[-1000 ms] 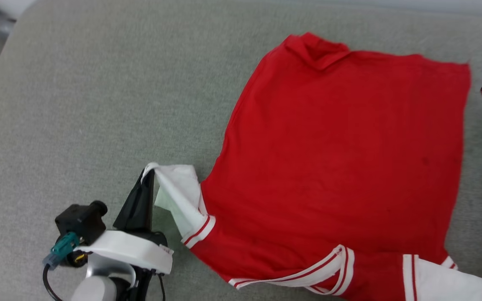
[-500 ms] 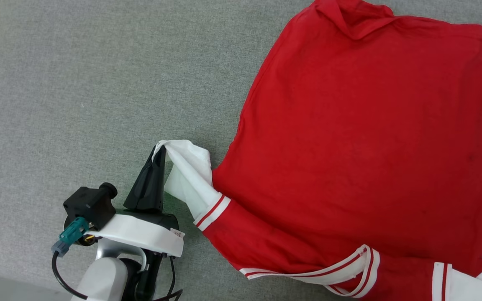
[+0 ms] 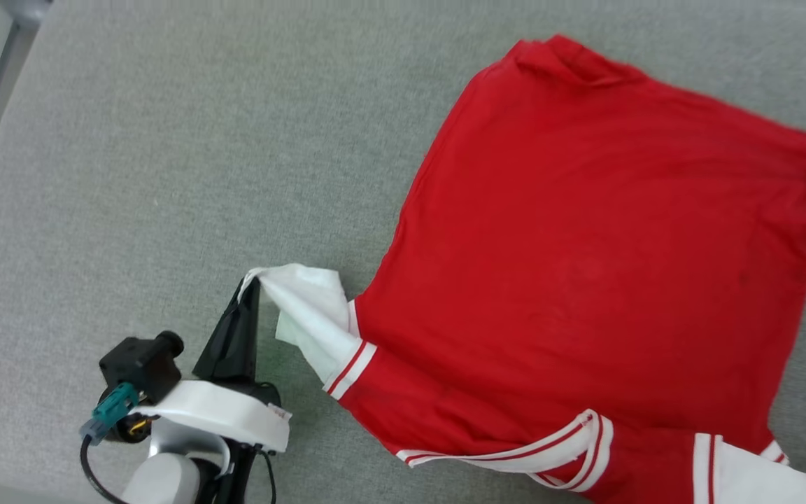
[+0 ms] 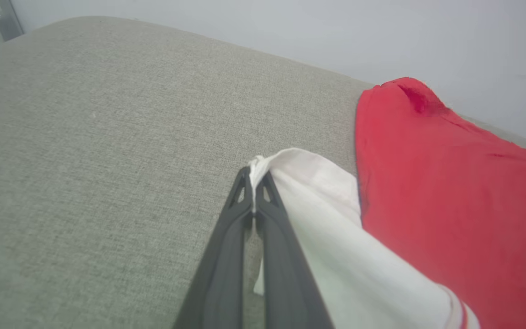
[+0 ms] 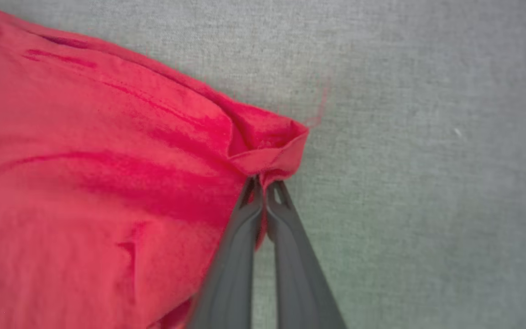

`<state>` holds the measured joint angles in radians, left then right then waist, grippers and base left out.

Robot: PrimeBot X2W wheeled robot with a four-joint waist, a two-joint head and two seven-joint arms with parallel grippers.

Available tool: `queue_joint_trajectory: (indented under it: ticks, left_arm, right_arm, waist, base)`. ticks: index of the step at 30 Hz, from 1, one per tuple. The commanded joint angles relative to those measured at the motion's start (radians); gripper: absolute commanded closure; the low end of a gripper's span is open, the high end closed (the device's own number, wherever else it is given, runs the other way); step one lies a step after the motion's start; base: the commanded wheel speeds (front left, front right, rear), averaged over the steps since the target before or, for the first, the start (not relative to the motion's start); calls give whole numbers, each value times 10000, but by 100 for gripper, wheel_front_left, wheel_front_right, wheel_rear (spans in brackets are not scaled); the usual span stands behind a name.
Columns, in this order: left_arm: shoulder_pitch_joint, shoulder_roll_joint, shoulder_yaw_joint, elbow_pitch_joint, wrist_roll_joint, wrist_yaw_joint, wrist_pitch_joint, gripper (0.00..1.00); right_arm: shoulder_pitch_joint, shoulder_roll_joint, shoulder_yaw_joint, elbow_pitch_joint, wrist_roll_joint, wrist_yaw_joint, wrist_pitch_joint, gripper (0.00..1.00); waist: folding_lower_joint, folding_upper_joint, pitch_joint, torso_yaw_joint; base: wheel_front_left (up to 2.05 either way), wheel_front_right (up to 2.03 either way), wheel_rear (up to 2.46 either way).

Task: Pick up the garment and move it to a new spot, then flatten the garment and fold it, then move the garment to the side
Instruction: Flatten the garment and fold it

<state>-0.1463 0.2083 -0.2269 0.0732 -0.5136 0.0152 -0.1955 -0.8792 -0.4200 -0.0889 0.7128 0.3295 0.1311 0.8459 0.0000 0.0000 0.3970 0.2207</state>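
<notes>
You have the garment [image 3: 585, 266] spread over the right half of the grey padded surface [image 3: 165, 175], well away from its left edge. The plain red side faces up, mostly flat, with faint creases and a small turned-up fold at the far corner towards the back edge. Along the side nearest you runs the white-and-red striped collar [image 3: 571, 448]. Beside it a second white sleeve [image 3: 753, 479] with a red stripe trails towards the near right.

Your left gripper [image 3: 250, 285] has its jaws pressed together on the tip of the white sleeve [image 3: 308, 311]. The cloth is lifted into a small peak, and the sleeve stretches from there down to its striped cuff band at the red body.

In the right wrist view, your right gripper [image 5: 265, 185] has its jaws closed on the red hem corner [image 5: 270, 153], with a rolled fold of the fabric bunched just above the tips. The grey surface shows bare beside it.
</notes>
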Motion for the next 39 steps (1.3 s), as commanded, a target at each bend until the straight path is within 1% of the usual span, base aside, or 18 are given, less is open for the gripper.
queue_joint_trajectory:
  ticks: [1, 5, 9, 12, 17, 18, 22, 26, 29, 32, 33, 34, 35, 37, 39]
  left_arm:
    - [197, 95, 72, 53, -42, 36, -3, 100]
    - [520, 249, 245, 19, -152, 197, 103, 100]
    - [894, 440, 355, 16, -207, 352, 333, 100]
    - [1193, 566, 420, 26, -272, 446, 520, 100]
    - [1702, 686, 440, -68, -378, 583, 807, 100]
    - [1702, 686, 440, -68, -378, 583, 807, 100]
    - [2046, 761, 410, -90, -468, 637, 1032, 100]
    - [2307, 832, 458, -171, -569, 715, 1162, 100]
    - [2453, 883, 463, -200, -627, 737, 1281, 100]
    - [2442, 943, 488, -240, -664, 770, 1383, 100]
    - [2460, 944, 469, -236, -674, 773, 1400, 100]
    - [2476, 942, 454, -237, -684, 779, 1405, 100]
    - [2496, 941, 439, -231, -694, 782, 1419, 100]
    - [2507, 944, 400, -227, -689, 782, 1453, 100]
    - [2470, 961, 376, -237, -665, 772, 1443, 100]
  right_arm:
    - [383, -140, 99, -250, 110, -7, -45, 100]
    - [1634, -423, 292, -1279, 517, -9, -32, 100]
    - [3114, -421, -63, -2440, 930, -7, -24, 100]
    - [4473, -180, -395, -3304, 971, -7, 19, 100]
    - [6804, 483, -1419, -4825, 830, -7, 190, 100]
    - [6804, 483, -1419, -4825, 830, -7, 190, 100]
    - [8578, 1444, -2348, -6140, 693, -9, 367, 100]
    - [10004, 2504, -2996, -7318, 419, -7, 519, 100]
    - [10796, 3161, -3353, -7869, 337, -7, 518, 100]
    - [11304, 3549, -3431, -8019, 433, -7, 371, 100]
    - [11389, 3601, -3459, -8001, 501, -7, 215, 76]
    - [11501, 3631, -3485, -7889, 537, -7, 108, 26]
    - [11579, 3677, -3495, -7795, 624, -7, -82, 0]
    - [11499, 3691, -3547, -7556, 906, -7, -678, 0]
    - [11283, 3692, -3518, -7339, 1154, -7, -1505, 0]
  waist:
    - [0, 0, -510, -295]
    - [0, 0, -1084, -647]
    - [0, 0, -1653, -1028]
    - [0, 0, -2171, -1324]
    - [0, 0, -2852, -1686]
    - [0, 0, -2852, -1686]
    - [0, 0, -3205, -1947]
    - [0, 0, -3388, -2182]
    - [0, 0, -3459, -2265]
    - [0, 0, -3399, -2322]
    - [0, 0, -3387, -2336]
    - [0, 0, -3387, -2348]
    - [0, 0, -3398, -2355]
    - [0, 0, -3410, -2365]
    - [0, 0, -3413, -2377]
  base:
    - [0, 0, 0]
    - [0, 0, 0]
    - [0, 0, 0]
    - [0, 0, 0]
    - [0, 0, 0]
    - [0, 0, 0]
    - [0, 0, 0]
    - [0, 0, 0]
    - [0, 0, 0]
    - [0, 0, 0]
    - [0, 0, 0]
    - [0, 0, 0]
    - [0, 0, 0]
    - [0, 0, 0]
    - [0, 0, 0]
